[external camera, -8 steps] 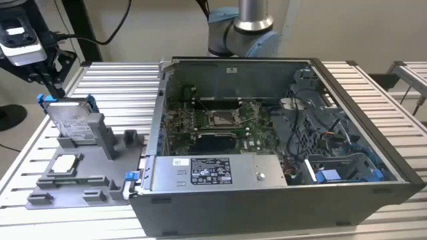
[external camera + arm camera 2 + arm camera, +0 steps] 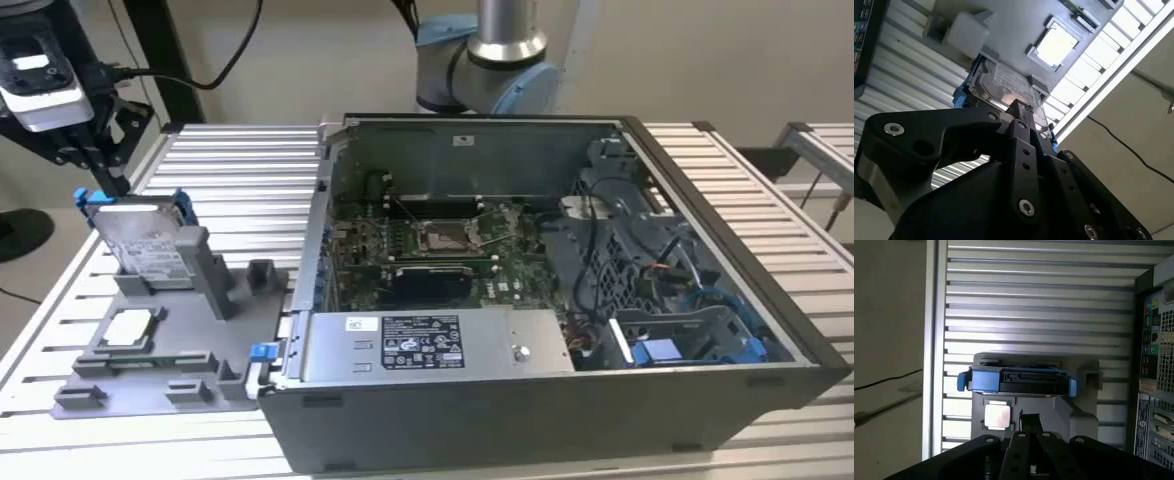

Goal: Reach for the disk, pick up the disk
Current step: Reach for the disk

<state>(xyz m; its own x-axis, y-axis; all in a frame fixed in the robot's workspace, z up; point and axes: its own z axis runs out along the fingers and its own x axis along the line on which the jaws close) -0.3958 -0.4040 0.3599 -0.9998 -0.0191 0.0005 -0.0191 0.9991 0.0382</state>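
This looks like a robotics lab or test workshop. A work table (image 2: 227, 170) of ribbed aluminium profiles carries a desktop computer case (image 2: 534, 420) lying open with its motherboard (image 2: 441, 245) bare. Beside the case, a grey moulded fixture (image 2: 160, 385) holds the disk (image 2: 140, 245) and other loose computer parts. A robot arm (image 2: 487, 60) stands behind the case against a plain wall (image 2: 334, 60), and black stands (image 2: 163, 60) with hanging cables (image 2: 244, 40) rise by the table.

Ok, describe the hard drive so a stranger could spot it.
Beside the big open computer case, on the exterior view's left, sits a grey fixture. The disk stands tilted at its far end: silver, white label, blue rails, unlike the small square chip lying flat.
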